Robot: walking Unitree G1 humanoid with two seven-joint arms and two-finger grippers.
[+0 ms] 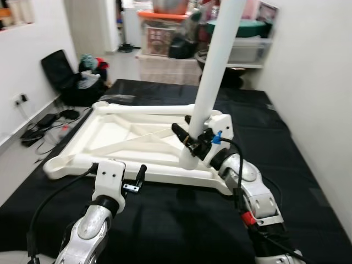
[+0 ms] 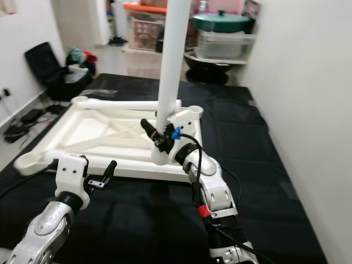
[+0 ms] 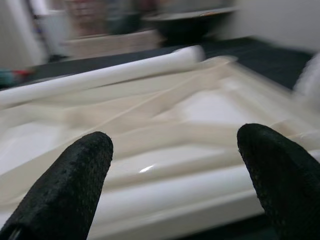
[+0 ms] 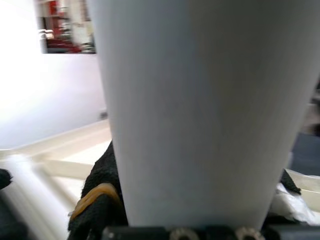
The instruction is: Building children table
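Table leg held upright above the flipped tabletop

The white table leg [image 1: 217, 60] runs nearly vertical, leaning slightly right at the top, with the right gripper [image 1: 190, 138] clamped around its base. The upside-down white tabletop [image 1: 118, 137] lies flat on the black mat [image 1: 181, 220]. The left gripper [image 1: 116, 171] hovers spread wide at the tabletop's near edge, holding nothing

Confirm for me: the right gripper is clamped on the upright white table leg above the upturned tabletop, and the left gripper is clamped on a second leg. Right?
Not quite. The left gripper holds nothing: the left wrist view shows its fingers spread apart before the tabletop. The right gripper is indeed clamped on the upright leg.
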